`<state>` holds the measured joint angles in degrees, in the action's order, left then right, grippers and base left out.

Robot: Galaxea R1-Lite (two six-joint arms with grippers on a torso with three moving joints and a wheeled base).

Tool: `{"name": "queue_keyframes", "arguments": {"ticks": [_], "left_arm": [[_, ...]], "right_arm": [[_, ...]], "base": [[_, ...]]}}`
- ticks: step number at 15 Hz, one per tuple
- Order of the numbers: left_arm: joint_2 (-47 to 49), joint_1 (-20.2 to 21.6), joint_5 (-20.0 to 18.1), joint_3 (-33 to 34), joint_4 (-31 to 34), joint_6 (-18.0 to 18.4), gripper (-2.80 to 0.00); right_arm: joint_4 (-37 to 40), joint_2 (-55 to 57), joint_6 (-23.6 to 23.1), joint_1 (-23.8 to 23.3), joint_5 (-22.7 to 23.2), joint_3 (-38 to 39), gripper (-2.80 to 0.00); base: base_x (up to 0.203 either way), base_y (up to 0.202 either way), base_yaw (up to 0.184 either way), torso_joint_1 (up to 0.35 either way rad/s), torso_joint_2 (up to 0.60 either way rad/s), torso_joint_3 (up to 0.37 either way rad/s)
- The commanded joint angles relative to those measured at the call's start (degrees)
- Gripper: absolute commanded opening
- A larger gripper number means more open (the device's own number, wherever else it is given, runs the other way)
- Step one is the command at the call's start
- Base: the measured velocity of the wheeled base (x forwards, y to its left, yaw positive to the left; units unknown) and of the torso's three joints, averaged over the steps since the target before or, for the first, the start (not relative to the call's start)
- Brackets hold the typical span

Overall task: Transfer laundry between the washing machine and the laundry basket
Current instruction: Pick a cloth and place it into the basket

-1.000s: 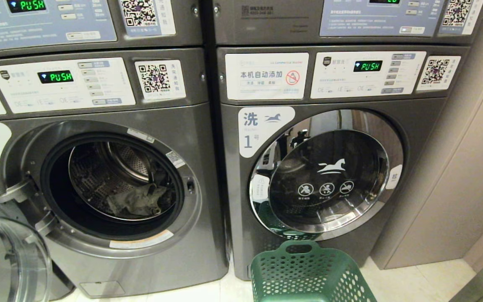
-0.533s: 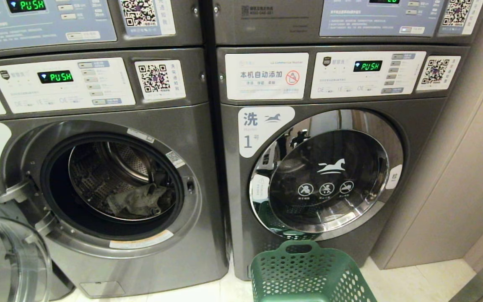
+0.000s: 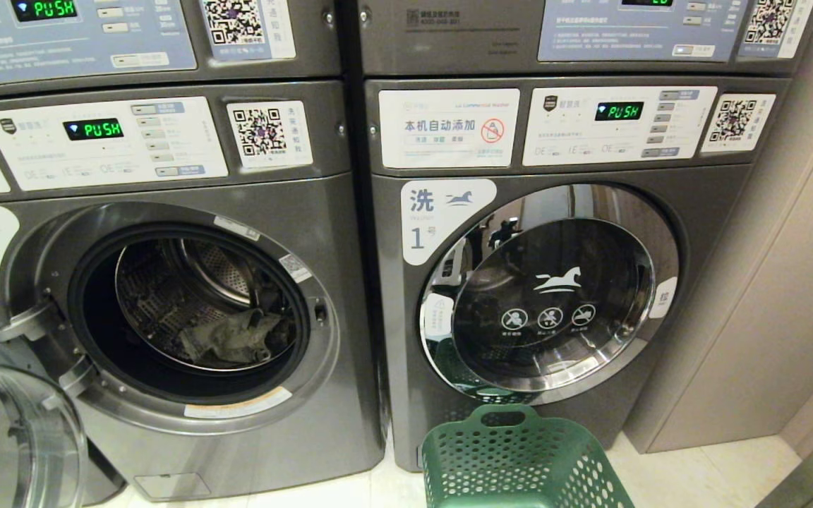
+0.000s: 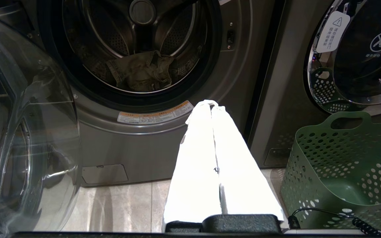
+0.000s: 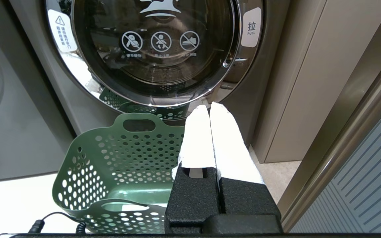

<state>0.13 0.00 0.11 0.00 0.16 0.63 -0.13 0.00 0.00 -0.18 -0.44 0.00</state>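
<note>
Laundry [image 3: 233, 337] (crumpled cloth) inside perforated drum [image 3: 188, 282].

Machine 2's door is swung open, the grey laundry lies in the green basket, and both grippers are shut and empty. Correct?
Not quite. The laundry lies in the drum of the washing machine; the laundry basket is empty, as the left wrist view shows. The rest holds.

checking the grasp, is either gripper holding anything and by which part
Nothing is held. The left gripper and right gripper are both shut and empty; the laundry lies in the washing machine.
</note>
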Motion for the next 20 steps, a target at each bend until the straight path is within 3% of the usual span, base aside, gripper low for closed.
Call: {"name": "queue_keyframes", "arguments": {"ticks": [1,9,12,14,15,18,20], "left_arm": [[0.75,0.00,-0.02,0.00,-0.08,0.10,-2.80],[0.32,0.00,-0.02,0.00,-0.16,0.53,-2.80],[0.14,0.00,0.07,-1.06,-4.27,5.99,-2.80],[0.55,0.00,1.09,-9.03,-2.93,7.09,-2.80],[1.49,0.00,3.69,-14.16,0.01,7.42,-2.80],[13.38,-0.83,20.32,-27.19,12.00,7.33,-2.80],[25.67,-2.12,27.66,-33.29,15.13,3.36,-2.80]], "right_arm": [[-0.04,0.09,0.52,0.01,0.00,0.00,-2.80],[-0.13,0.09,0.97,0.01,-0.09,0.00,-2.80],[-0.04,0.09,1.01,0.01,0.00,0.00,-2.80],[-0.04,0.09,1.32,0.01,0.00,0.00,-2.80],[-0.13,0.09,1.23,0.01,0.00,0.00,-2.80],[-0.13,0.09,1.28,0.01,0.00,0.00,-2.80],[-0.13,0.09,1.24,0.01,0.00,0.00,-2.80]], "base": [[0.000,0.000,0.000,0.000,0.00,0.000],[0.000,0.000,0.000,0.000,0.00,0.000],[0.000,0.000,0.000,0.000,0.00,0.000],[0.000,0.000,0.000,0.000,0.00,0.000],[0.000,0.000,0.000,0.000,0.00,0.000],[0.000,0.000,0.000,0.000,0.00,0.000],[0.000,0.000,0.000,0.000,0.00,0.000]]}}
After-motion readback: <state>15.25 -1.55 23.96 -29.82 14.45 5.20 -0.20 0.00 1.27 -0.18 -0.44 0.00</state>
